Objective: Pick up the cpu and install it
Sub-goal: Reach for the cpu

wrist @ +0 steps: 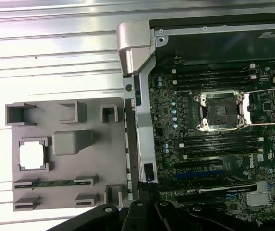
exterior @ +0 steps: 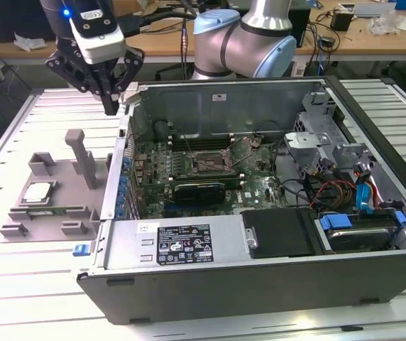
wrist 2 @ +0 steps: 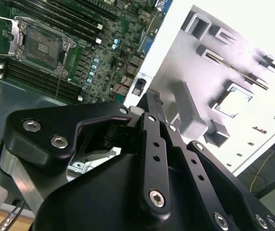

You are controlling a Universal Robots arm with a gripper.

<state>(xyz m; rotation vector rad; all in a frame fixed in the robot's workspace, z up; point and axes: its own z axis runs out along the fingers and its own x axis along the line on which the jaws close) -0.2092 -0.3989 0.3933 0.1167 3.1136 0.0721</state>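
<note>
Silvery cpu (exterior: 37, 192) (flat in grey tray (exterior: 64, 181)), well apart from jaws

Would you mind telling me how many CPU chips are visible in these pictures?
1. The cpu lies in a square recess of the grey fixture tray, on the exterior view's left of the computer case. The motherboard socket holds none; parts of the case interior are hidden.

On the power supply (exterior: 125, 247), a black label (exterior: 184, 244) and white sticker (exterior: 148, 227) carry unreadable small print.
</note>
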